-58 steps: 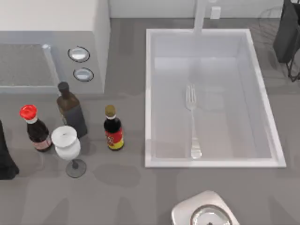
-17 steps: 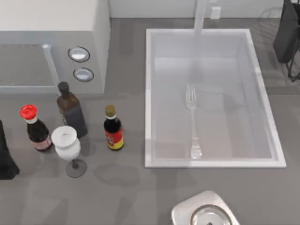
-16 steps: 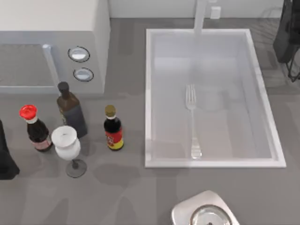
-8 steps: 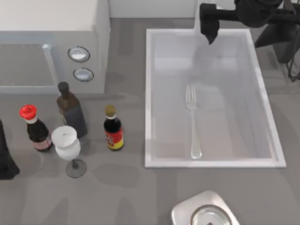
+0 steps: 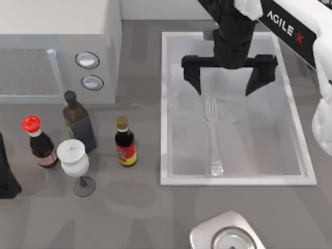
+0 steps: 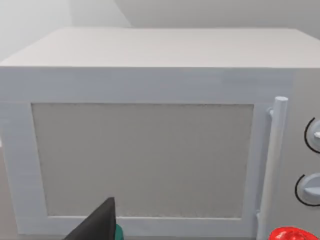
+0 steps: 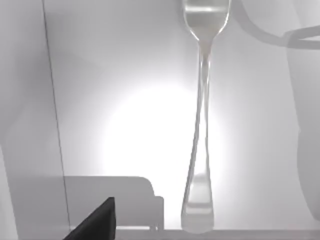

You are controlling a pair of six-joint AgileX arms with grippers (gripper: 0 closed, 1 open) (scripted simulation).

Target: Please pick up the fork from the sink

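The silver fork [image 5: 212, 136] lies flat on the bottom of the white sink [image 5: 165, 104], tines toward the back and handle end near the front wall. My right gripper [image 5: 227, 78] hangs open over the back half of the sink, just beyond the tines, its two dark fingers spread wide to either side of the fork's line. The right wrist view looks down the fork [image 7: 200, 125] along its handle, with one dark fingertip [image 7: 95, 222] at the edge. My left arm [image 5: 6, 179] is parked at the table's far left; one of its fingers [image 6: 102, 225] sits off-centre before the microwave [image 6: 150, 150].
Left of the sink stand a microwave [image 5: 52, 46], a dark bottle [image 5: 79, 124], a red-capped bottle [image 5: 39, 142], a small sauce bottle [image 5: 124, 142] and a white wine glass [image 5: 74, 163]. A rounded steel fixture [image 5: 225, 236] sits at the front edge.
My right arm has swung in from the back right corner to above the sink, and its gripper now hangs open by the fork's tines. The fork has not moved.
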